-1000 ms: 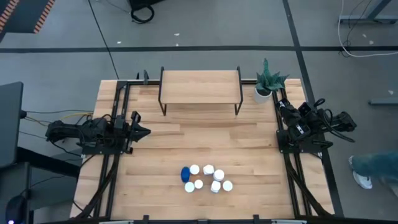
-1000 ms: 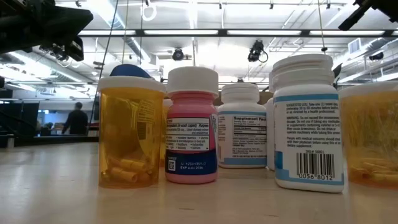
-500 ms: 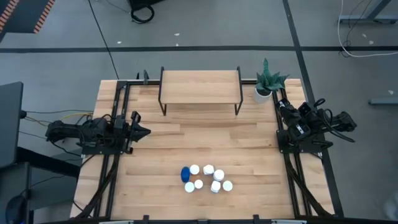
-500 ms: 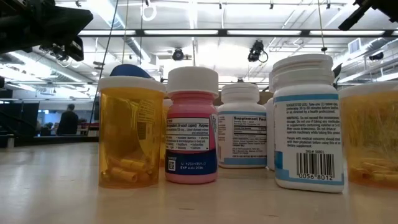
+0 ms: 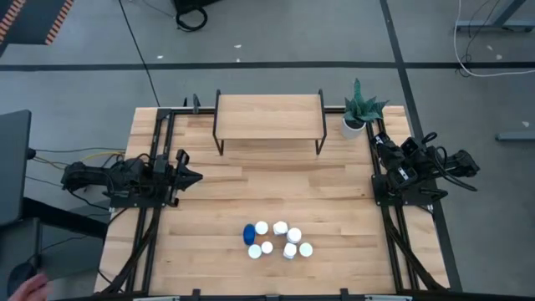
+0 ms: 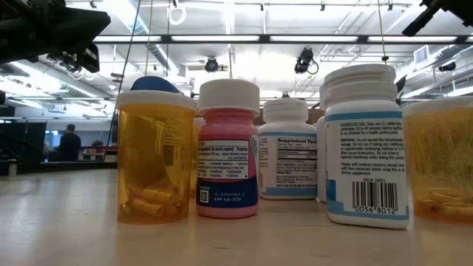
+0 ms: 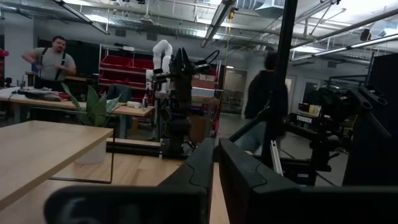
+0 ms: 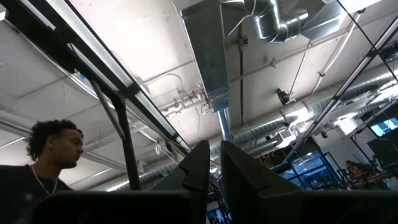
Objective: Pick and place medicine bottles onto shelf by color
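Several medicine bottles [image 5: 276, 238] stand in a cluster on their bases near the table's front middle: white caps and one blue cap [image 5: 249, 233]. In the low view an orange bottle [image 6: 154, 162], a pink one [image 6: 228, 151] and white ones [image 6: 367, 148] show up close. The shelf [image 5: 269, 117] stands on its black legs at the far middle. My left gripper [image 5: 194, 176] rests at the table's left edge, shut and empty [image 7: 214, 163]. My right gripper [image 5: 378, 139] rests at the right edge, slightly open and empty, pointing upward [image 8: 214, 155].
A potted green plant [image 5: 359, 110] stands at the far right beside the shelf. Black rails [image 5: 155, 209] run along both table sides. Bare wood lies between the bottles and the shelf. People stand in the room beyond the table [image 7: 53, 59].
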Robot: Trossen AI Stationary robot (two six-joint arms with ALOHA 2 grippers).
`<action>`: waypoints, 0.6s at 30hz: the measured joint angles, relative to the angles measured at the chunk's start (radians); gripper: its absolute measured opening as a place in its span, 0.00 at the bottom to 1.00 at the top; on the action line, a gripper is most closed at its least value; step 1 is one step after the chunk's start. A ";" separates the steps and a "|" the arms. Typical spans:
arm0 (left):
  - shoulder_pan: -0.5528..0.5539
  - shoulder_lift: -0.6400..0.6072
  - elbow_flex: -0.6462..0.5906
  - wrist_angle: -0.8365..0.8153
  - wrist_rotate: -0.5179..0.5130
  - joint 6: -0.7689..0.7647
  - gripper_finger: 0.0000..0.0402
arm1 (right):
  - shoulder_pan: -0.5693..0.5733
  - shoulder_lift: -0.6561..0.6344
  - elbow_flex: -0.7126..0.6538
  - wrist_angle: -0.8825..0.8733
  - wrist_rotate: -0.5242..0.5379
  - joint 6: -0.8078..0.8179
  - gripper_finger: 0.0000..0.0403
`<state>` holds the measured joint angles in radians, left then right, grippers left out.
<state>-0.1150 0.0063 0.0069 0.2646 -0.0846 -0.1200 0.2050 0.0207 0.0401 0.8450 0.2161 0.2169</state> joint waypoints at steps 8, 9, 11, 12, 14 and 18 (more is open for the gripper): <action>0.000 0.000 0.000 0.000 0.000 0.000 0.09 | 0.000 0.000 0.000 0.000 0.000 0.000 0.12; 0.000 0.000 0.000 0.000 0.000 0.000 0.09 | 0.000 0.000 0.000 0.000 0.000 0.000 0.12; 0.000 0.000 0.000 0.000 0.000 0.000 0.09 | 0.000 0.000 0.000 0.000 0.000 0.000 0.12; 0.000 0.000 0.000 0.000 0.000 0.000 0.08 | 0.000 0.000 0.000 0.000 0.000 0.000 0.12; 0.000 0.000 0.000 0.000 0.000 0.000 0.08 | 0.000 0.000 0.000 0.000 0.000 0.000 0.12; 0.000 0.000 0.000 0.000 0.000 0.000 0.07 | 0.000 0.000 0.000 0.000 0.000 0.000 0.12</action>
<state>-0.1152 0.0062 0.0068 0.2646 -0.0847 -0.1200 0.2050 0.0204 0.0400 0.8450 0.2161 0.2169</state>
